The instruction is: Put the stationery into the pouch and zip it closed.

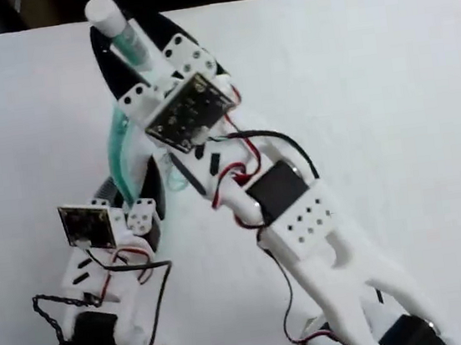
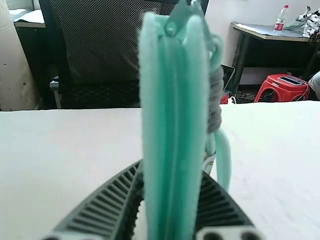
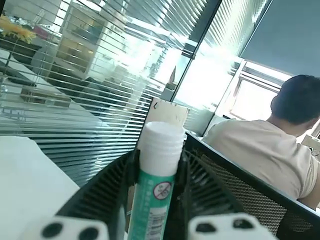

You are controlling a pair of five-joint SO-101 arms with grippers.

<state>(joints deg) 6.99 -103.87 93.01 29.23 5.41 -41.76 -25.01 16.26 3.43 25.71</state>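
Right gripper (image 3: 158, 165) clamped on a glue stick (image 3: 161, 142) with white cap and green label, held above the white table (image 1: 387, 77) just beyond the mint-green fabric pouch (image 2: 170, 100), which stands edge-on, zipper track and metal pull showing, pinched in the left gripper (image 2: 170, 180).

Glue stick (image 3: 159, 170), lower centre of the right wrist view: green label bearing a round red prohibition symbol (image 3: 162, 190) above a barcode (image 3: 156, 220); its fine print cannot be read.
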